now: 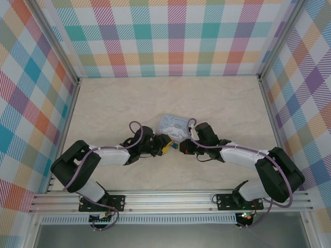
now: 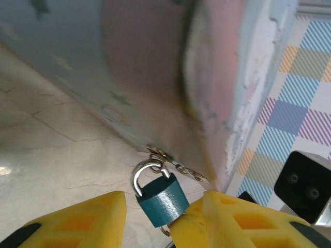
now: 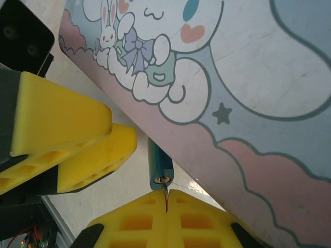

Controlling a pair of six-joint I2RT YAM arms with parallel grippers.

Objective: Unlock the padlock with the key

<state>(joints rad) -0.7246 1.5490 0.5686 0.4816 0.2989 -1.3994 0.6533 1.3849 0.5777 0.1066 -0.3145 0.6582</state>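
The small teal padlock (image 2: 160, 199) hangs by its silvery shackle (image 2: 139, 175) from the hasp of the light-blue cartoon tin (image 2: 155, 62). It sits between the yellow fingers of my left gripper (image 2: 165, 204). That gripper is open, with a gap between its left finger (image 2: 83, 222) and the lock body. In the right wrist view, my right gripper (image 3: 166, 195) is shut on the thin key (image 3: 166, 187). The key's tip sits in the keyhole at the bottom of the padlock (image 3: 158, 163). From above, both grippers (image 1: 166, 144) (image 1: 183, 148) meet just in front of the tin (image 1: 173, 125).
The tin (image 3: 248, 103) lies mid-table on the marble-look tabletop (image 1: 155, 98), tight against both grippers. Plaid walls (image 1: 170, 36) close the back and both sides. An aluminium rail (image 1: 170, 199) runs along the near edge by the arm bases.
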